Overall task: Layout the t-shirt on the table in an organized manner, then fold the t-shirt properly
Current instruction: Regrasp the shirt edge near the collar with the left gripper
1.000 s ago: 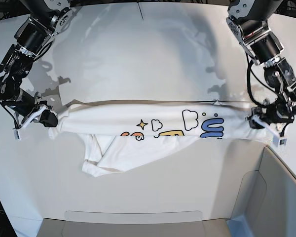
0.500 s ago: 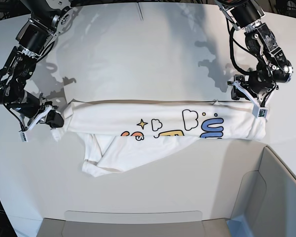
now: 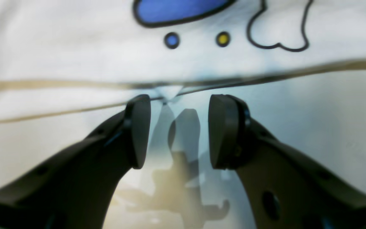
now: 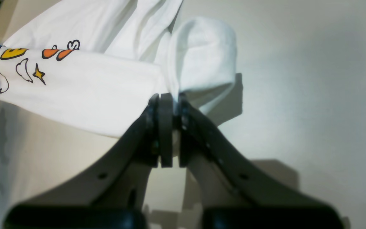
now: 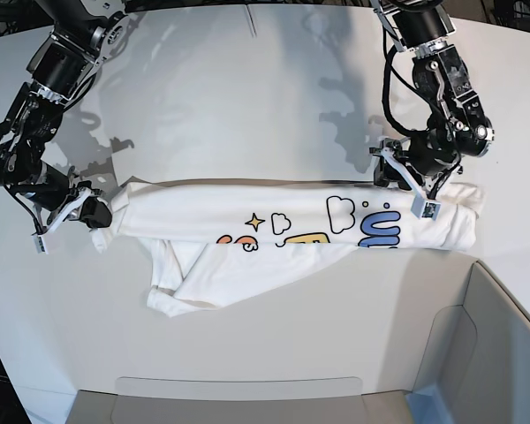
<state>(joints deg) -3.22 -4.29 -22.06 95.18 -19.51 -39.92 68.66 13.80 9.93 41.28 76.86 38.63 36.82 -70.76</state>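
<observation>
Lying stretched, lower half bunched: t-shirt (image 5: 283, 231) | right pincer (image 4: 169, 105) clamps its end | left pincer (image 3: 173, 130) spread, empty

One t-shirt (image 5: 283, 238), one table (image 5: 247, 97), two claws (image 5: 95, 212) (image 5: 397, 172).

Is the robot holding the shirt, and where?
Yes. The right gripper pinches the t-shirt at its bunched end, by a sleeve. The left gripper is open above the shirt's far edge, holding nothing.
</observation>
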